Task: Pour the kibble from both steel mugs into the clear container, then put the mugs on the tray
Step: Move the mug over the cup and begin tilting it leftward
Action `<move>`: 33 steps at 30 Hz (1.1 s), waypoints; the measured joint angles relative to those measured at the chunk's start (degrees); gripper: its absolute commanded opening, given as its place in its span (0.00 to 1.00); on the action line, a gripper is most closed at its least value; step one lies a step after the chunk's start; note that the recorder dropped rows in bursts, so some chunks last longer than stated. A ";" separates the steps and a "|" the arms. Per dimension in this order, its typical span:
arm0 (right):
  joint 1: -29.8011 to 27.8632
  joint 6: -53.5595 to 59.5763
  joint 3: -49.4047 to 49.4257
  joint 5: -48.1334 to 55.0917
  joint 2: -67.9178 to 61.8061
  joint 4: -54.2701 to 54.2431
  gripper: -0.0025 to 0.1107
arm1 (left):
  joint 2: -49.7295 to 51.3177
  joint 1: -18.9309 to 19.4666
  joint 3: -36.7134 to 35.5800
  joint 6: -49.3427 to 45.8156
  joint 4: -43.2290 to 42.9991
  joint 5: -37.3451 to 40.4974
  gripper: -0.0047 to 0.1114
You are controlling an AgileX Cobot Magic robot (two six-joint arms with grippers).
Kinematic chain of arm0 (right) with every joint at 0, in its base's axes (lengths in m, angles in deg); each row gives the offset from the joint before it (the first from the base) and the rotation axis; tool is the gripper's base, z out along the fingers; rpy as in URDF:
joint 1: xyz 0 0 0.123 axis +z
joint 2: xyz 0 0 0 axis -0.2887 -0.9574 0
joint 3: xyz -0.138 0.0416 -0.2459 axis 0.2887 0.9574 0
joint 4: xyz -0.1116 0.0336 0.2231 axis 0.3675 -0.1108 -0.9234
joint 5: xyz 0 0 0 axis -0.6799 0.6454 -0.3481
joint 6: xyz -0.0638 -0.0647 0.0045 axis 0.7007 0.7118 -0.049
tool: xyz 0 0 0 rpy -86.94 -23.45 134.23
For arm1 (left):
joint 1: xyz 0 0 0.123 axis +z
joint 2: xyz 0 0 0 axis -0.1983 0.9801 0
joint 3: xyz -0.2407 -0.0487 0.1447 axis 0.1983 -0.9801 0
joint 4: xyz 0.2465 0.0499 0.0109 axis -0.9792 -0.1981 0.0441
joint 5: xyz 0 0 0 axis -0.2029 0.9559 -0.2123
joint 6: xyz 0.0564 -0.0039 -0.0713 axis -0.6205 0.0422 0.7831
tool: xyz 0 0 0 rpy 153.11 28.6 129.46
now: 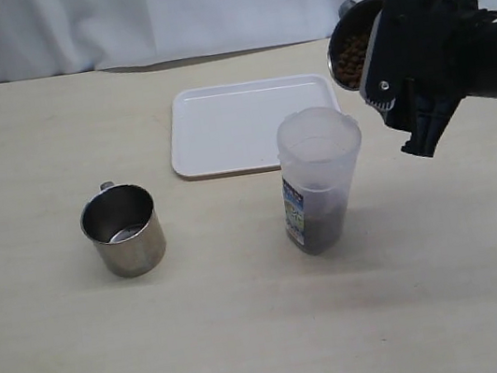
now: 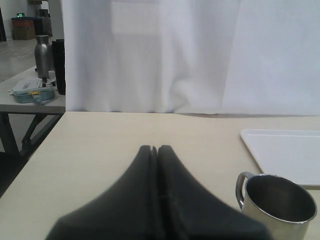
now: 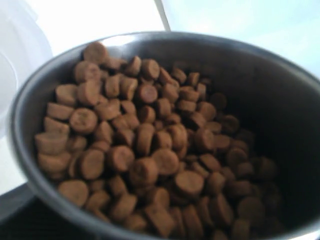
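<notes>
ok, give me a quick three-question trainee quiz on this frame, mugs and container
1. True or false: a mug stands on the tray.
2. Which claw carries the full mug?
3. The clear container holds: A nothing; B some kibble low down; C kibble up to the rim.

Key: 1 false; 2 the right claw; 3 B.

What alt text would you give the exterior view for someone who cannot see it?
A robot gripper holds a tilted steel mug of brown kibble in the air beside a clear container with kibble in its bottom. A second steel mug stands empty at left on the pale table, and a bare white tray lies behind.
</notes>
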 measured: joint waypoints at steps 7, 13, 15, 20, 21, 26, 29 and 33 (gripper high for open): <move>0.00 0.10 -0.33 -0.15 -0.36 3.16 0.07 | 0.00 0.00 0.00 0.00 0.00 0.00 0.04; 0.00 0.10 -0.85 -0.65 -0.71 4.43 0.07 | 0.00 0.00 0.00 0.00 0.00 0.00 0.04; 0.00 0.10 -0.97 -0.65 -1.26 4.43 0.07 | 0.00 0.00 0.00 0.00 0.00 0.00 0.04; 0.00 0.21 -0.97 -0.80 -2.28 6.57 0.07 | 0.00 0.00 0.00 0.00 0.00 0.00 0.04; 0.00 0.21 -0.97 -0.80 -2.41 6.98 0.07 | 0.00 0.00 0.00 0.00 0.00 0.00 0.04; 0.33 0.21 -0.97 -1.47 -2.41 8.50 0.07 | 0.00 0.00 0.00 0.00 0.00 0.00 0.04; 2.50 0.21 -1.03 -3.41 -2.41 9.34 0.07 | 0.00 0.00 0.00 0.00 0.00 0.00 0.04; 5.25 0.21 -1.03 -5.41 -2.41 9.97 0.07 | 0.00 0.00 0.00 0.00 0.00 0.00 0.04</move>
